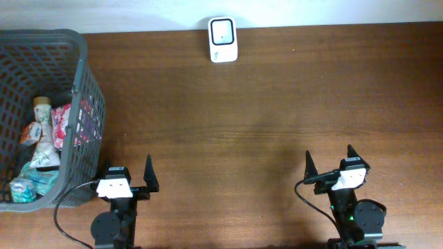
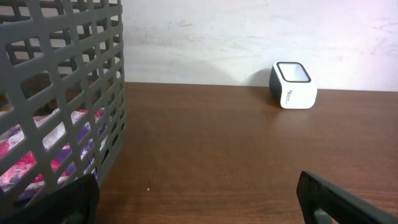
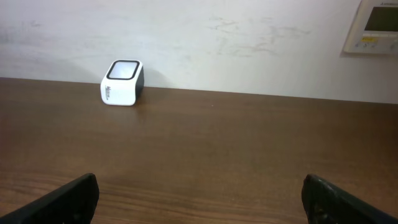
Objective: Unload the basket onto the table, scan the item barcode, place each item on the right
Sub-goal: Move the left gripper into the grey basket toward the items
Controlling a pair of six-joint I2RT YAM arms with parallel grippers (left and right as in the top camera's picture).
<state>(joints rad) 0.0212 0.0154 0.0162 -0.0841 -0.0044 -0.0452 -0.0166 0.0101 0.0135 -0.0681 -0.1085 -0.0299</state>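
Note:
A white barcode scanner (image 1: pixel 223 39) stands at the table's far edge, facing up; the left wrist view has the scanner (image 2: pixel 292 85) to the right, the right wrist view has the scanner (image 3: pixel 122 83) to the left. Several items lie in the grey basket (image 1: pixel 82 62) at the left: a pale bottle (image 1: pixel 43 131), a pink packet (image 1: pixel 64 126), a teal packet (image 1: pixel 31 183). No barcode shows on them. My left gripper (image 1: pixel 128 169) sits open beside the basket's near corner, empty (image 2: pixel 198 186). My right gripper (image 1: pixel 329 158) is open and empty near the front right (image 3: pixel 199 183).
The basket wall (image 2: pixel 62 93) fills the left of the left wrist view, close to the left finger. A white wall runs behind the table, with a control panel (image 3: pixel 376 25) mounted on it. A black cable (image 1: pixel 69 207) loops by the left arm's base.

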